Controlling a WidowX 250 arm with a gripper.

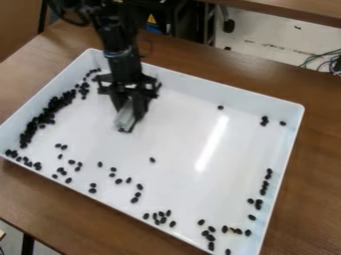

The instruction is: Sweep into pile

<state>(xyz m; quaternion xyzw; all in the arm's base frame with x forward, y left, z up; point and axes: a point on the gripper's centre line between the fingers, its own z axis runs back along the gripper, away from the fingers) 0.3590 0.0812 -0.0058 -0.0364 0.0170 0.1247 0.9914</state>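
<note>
One white tray (220, 88) is seen on one desk (309, 194), with one pincer (131, 114) and one pale block (124, 120). Dozens of black beans (152, 160) are contained in the tray; an exact total cannot be given, as those massed along the left wall are overlapped. Among the looser ones, a single bean is counted near the middle, another by the far wall, about four towards the far right corner, and about eight in the group by the middle of the near wall. One second table (299, 7) is seen behind.
</note>
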